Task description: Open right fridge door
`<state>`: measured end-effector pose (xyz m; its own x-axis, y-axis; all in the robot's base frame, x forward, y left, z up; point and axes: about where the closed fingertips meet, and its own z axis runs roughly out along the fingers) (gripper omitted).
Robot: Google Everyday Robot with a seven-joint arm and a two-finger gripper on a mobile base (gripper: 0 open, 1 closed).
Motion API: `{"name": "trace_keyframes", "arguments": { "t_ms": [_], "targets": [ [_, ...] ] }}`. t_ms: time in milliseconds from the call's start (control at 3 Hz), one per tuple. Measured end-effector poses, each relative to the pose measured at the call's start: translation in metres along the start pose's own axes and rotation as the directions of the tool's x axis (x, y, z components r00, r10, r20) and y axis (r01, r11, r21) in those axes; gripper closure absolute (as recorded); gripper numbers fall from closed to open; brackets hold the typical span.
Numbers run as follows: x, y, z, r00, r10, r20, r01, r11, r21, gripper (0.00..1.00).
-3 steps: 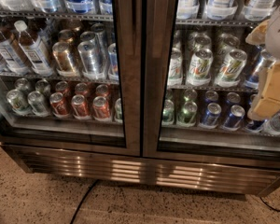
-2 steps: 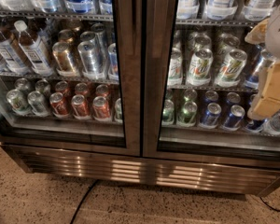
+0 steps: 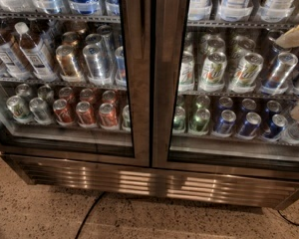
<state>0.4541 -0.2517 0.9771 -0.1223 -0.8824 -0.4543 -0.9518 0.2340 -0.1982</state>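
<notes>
Right fridge door (image 3: pixel 169 73) is recorded shut, filling the right half. Behind its glass, green-and-white cans (image 3: pixel 213 71) and blue cans (image 3: pixel 249 124) are shelved; lettering unreadable. Pincer (image 3: pixel 295 36) is noted at the right edge; grip state is open.

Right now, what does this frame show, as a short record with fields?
right door: shut; green-and-white and blue cans behind the glass
left door: shut; red and copper cans, bottles
gripper: at the frame's right edge, in front of the right door's glass; contact cannot be told
floor: speckled, cable running under the fridge
task: right door not yet opened
</notes>
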Motion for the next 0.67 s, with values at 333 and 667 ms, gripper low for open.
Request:
{"name": "trace_keyframes", "arguments": {
  "t_ms": [333,667],
  "targets": [
    [0.019,-0.011,0.002,0.979,0.020,0.202,-0.007,0.9979,-0.064,0.00],
    [-0.001,-0.020,-0.001,0.918,0.053,0.394,-0.014,0.9947,-0.102,0.00]
  ]
}}
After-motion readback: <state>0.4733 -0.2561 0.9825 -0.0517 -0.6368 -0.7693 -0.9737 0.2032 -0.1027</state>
